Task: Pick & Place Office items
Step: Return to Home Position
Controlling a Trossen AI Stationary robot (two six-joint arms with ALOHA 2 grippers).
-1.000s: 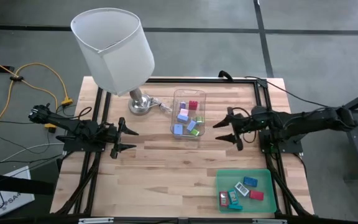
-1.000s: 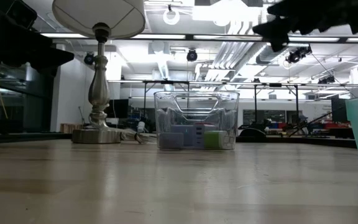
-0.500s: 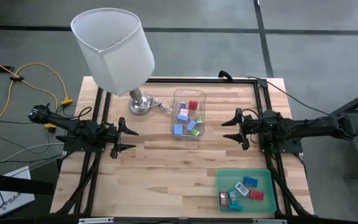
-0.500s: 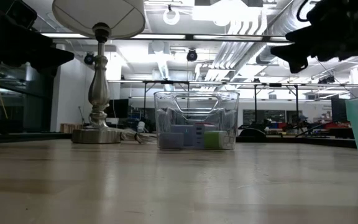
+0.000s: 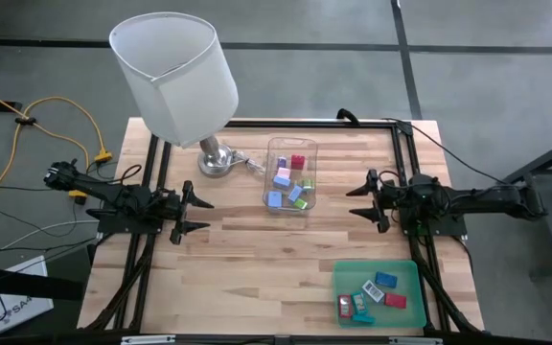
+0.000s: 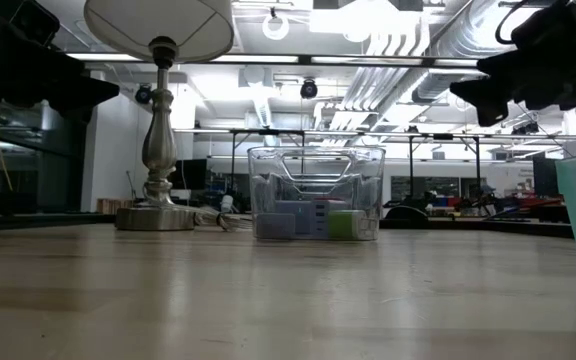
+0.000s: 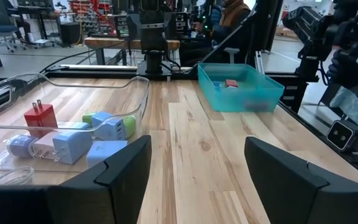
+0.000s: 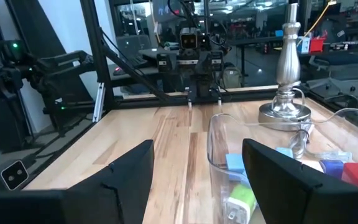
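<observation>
High view: I see the left claw [image 5: 197, 214] mid-left and the right claw [image 5: 360, 200] mid-right, both spread wide, empty, flanking the clear box [image 5: 278, 147] of office items [image 5: 283, 178]

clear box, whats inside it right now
The clear box holds a red piece, several light blue pieces and a green piece; they overlap, so anything beneath them is hidden.

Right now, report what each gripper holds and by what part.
Nothing is held. The left gripper at the table's left edge and the right gripper at its right edge both stand open and empty.
</observation>
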